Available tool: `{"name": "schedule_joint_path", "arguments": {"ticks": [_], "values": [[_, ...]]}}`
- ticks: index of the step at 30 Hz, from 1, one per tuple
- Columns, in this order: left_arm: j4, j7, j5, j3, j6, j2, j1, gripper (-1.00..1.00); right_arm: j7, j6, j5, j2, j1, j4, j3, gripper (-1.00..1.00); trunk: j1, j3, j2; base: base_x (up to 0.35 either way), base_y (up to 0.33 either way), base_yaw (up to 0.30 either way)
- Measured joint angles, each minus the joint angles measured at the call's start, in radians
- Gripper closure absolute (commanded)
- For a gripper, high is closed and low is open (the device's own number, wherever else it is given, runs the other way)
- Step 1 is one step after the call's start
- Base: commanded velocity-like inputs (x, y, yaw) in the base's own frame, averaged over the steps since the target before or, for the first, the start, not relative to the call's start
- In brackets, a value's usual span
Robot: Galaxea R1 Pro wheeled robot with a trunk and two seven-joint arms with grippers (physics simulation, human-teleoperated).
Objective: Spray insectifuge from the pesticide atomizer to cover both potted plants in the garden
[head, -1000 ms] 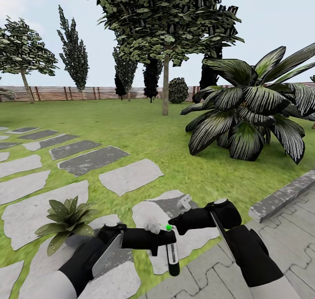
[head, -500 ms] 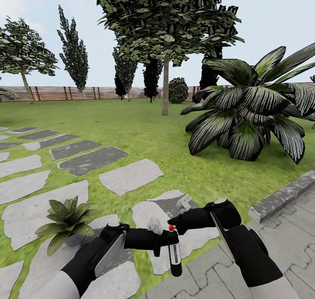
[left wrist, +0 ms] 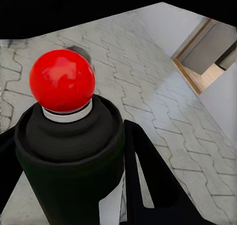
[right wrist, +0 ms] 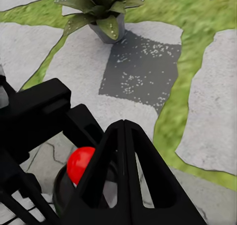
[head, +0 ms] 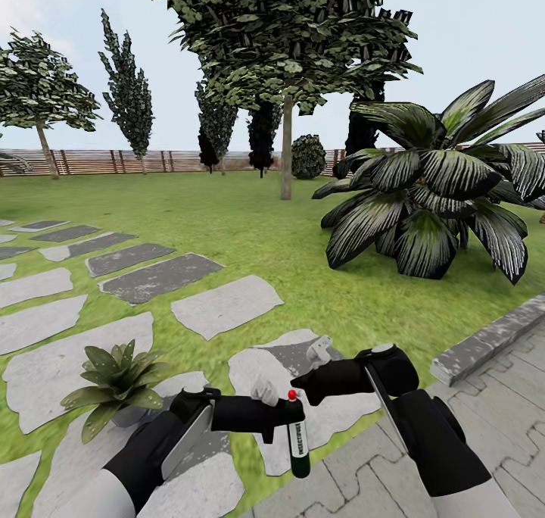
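Left gripper [head: 281, 421] fingers clamped on pesticide atomizer [head: 298, 448], bottle upright, red tip [left wrist: 61, 80] up, above stepping stone [head: 261, 370]. Right gripper [head: 322, 349] state: closed, empty. Aim nozzle at potted plant [head: 113, 378] nearby; keep bottle steady, sweep whole rosette.

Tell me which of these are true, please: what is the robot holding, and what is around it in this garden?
1. The left gripper holds the dark green spray bottle with a red tip. True.
2. The bottle lies flat on the grass. False: it hangs upright in the gripper.
3. A small leafy plant in a grey pot stands on a pale stepping stone. True.
4. The big striped-leaf bush grows on the paving. False: it grows on the lawn.
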Motion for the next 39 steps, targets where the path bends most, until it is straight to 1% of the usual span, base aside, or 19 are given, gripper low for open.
{"name": "schedule_joint_path", "arguments": {"ticks": [5, 11, 13, 15, 16, 17, 19, 22, 23, 25, 27, 28, 29, 30, 31, 32, 33, 35, 39], "values": [[0.012, 0.003, 0.000, 0.001, -0.001, 0.001, 0.000, 1.00, 0.000, 0.000, 0.000, 0.000, 0.000, -0.006, -0.002, 1.00, 0.000, 0.000, 0.000, 0.000, 0.000, 0.000], [0.047, 0.008, -0.001, 0.006, -0.025, 0.003, 0.000, 1.00, -0.001, -0.001, 0.000, 0.000, 0.000, -0.010, -0.005, 1.00, 0.000, 0.000, 0.000, 0.000, 0.000, 0.000], [0.058, 0.018, 0.000, 0.019, -0.031, 0.003, 0.000, 1.00, -0.002, -0.001, 0.000, 0.000, 0.000, -0.011, -0.006, 1.00, 0.000, 0.000, 0.000, 0.000, 0.000, 0.000], [0.065, 0.058, 0.000, 0.051, -0.040, 0.003, 0.002, 1.00, -0.004, -0.002, 0.001, 0.000, 0.000, -0.011, -0.011, 1.00, 0.000, 0.000, 0.000, 0.000, 0.000, 0.000], [0.066, 0.072, 0.000, 0.057, -0.041, 0.003, 0.002, 1.00, -0.005, -0.002, 0.001, 0.000, 0.000, -0.011, -0.013, 1.00, 0.000, 0.000, 0.000, 0.000, 0.000, 0.000], [0.069, 0.104, 0.000, 0.066, -0.043, 0.002, 0.003, 1.00, -0.006, -0.003, 0.001, -0.002, 0.000, -0.011, -0.016, 1.00, 0.000, 0.000, 0.000, 0.000, 0.000, 0.000], [0.072, 0.166, 0.001, 0.073, -0.046, -0.001, 0.005, 1.00, -0.023, -0.005, 0.001, -0.005, -0.001, -0.012, -0.034, 1.00, 0.000, 0.000, 0.000, 0.000, 0.000, 0.000], [0.075, 0.285, 0.006, 0.076, -0.045, -0.011, 0.007, 1.00, -0.131, -0.041, 0.004, -0.005, -0.002, -0.013, -0.114, 1.00, 0.000, 0.000, 0.000, 0.000, 0.000, 0.000], [0.075, 0.298, 0.007, 0.076, -0.044, -0.013, 0.007, 1.00, -0.154, -0.049, 0.002, -0.005, -0.002, -0.013, -0.128, 1.00, 0.000, 0.000, 0.000, 0.000, 0.000, 0.000], [0.085, 0.326, 0.012, 0.079, -0.042, -0.026, 0.008, 1.00, -0.233, -0.072, 0.002, -0.006, -0.003, -0.014, -0.180, 1.00, 0.000, 0.000, 0.000, 0.000, 0.000, 0.000], [0.115, 0.348, 0.014, 0.087, -0.043, -0.039, 0.012, 1.00, -0.293, -0.084, 0.001, -0.006, -0.004, -0.015, -0.225, 1.00, 0.000, 0.000, 0.000, 0.000, 0.000, 0.000], [0.124, 0.354, 0.015, 0.089, -0.043, -0.042, 0.015, 1.00, -0.304, -0.085, 0.000, -0.007, -0.004, -0.015, -0.234, 1.00, 0.000, 0.000, 0.000, 0.000, 0.000, 0.000], [0.128, 0.359, 0.015, 0.089, -0.043, -0.043, 0.018, 1.00, -0.309, -0.086, -0.001, -0.007, -0.004, -0.016, -0.238, -1.00, 0.000, 0.000, 0.000, 0.000, 0.000, 0.000], [0.140, 0.381, 0.015, 0.091, -0.046, -0.051, 0.028, 1.00, -0.315, -0.087, -0.001, -0.007, -0.004, -0.016, -0.242, -1.00, 0.000, 0.000, 0.000, 0.000, 0.000, 0.000], [0.155, 0.426, 0.025, 0.097, -0.049, -0.066, 0.037, 1.00, -0.320, -0.088, 0.000, -0.008, -0.004, -0.016, -0.246, -1.00, 0.000, 0.000, 0.000, 0.000, 0.000, 0.000], [0.167, 0.488, 0.048, 0.113, -0.051, -0.085, 0.045, 1.00, -0.325, -0.088, 0.000, -0.009, -0.003, -0.017, -0.248, -1.00, 0.000, 0.000, 0.000, 0.000, 0.000, 0.000], [0.171, 0.523, 0.063, 0.119, -0.050, -0.094, 0.049, 1.00, -0.328, -0.088, 0.000, -0.010, -0.003, -0.018, -0.251, -1.00, 0.000, 0.000, 0.000, 0.000, 0.000, 0.000], [0.184, 0.649, 0.110, 0.134, -0.050, -0.115, 0.058, 1.00, -0.343, -0.089, 0.000, -0.011, -0.001, -0.027, -0.275, -1.00, 0.000, 0.000, 0.000, 0.000, 0.000, 0.000], [0.192, 0.738, 0.139, 0.143, -0.048, -0.138, 0.064, 1.00, -0.352, -0.097, 0.002, -0.015, 0.006, -0.051, -0.303, -1.00, 0.000, 0.000, 0.000, 0.000, 0.000, 0.000]]}}
